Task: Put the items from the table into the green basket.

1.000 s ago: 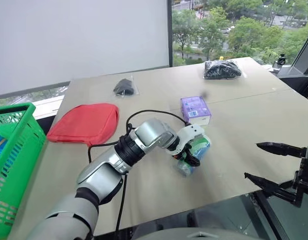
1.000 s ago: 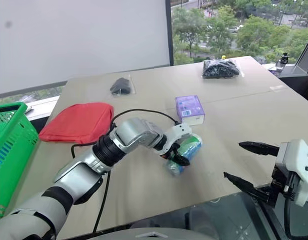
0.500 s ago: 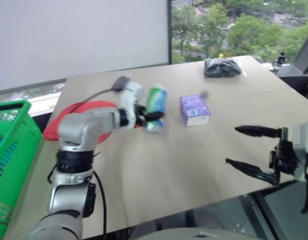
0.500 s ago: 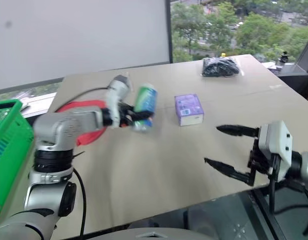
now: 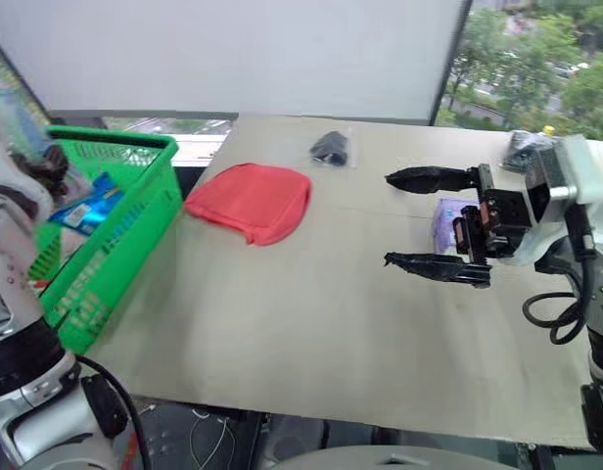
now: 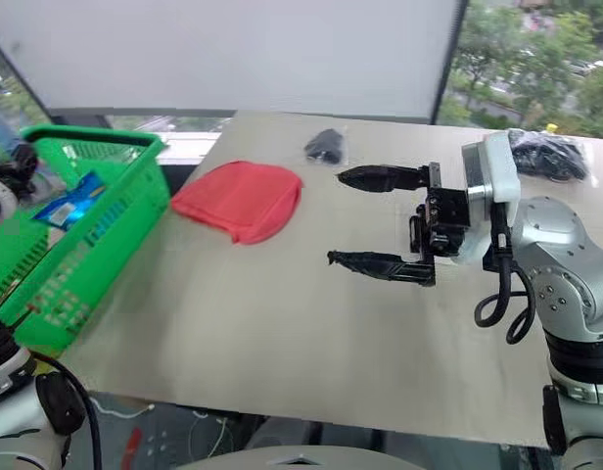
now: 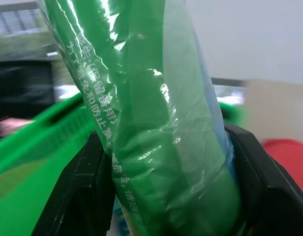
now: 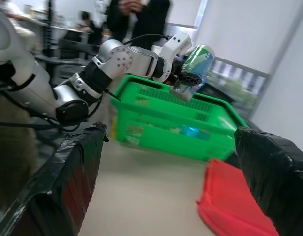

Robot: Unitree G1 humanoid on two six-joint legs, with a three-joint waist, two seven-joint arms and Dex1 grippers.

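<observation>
Left pincer (image 8: 187, 78) is clamped on the green-blue can (image 8: 194, 64) above the green basket (image 5: 111, 245) at frame left, right pincer (image 5: 437, 223) gaping empty, so dropping early could bounce it off the rim.

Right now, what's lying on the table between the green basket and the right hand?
The red pouch lies between the green basket and the right hand, seen in the eye views; a small black bagged item lies beyond it.
</observation>
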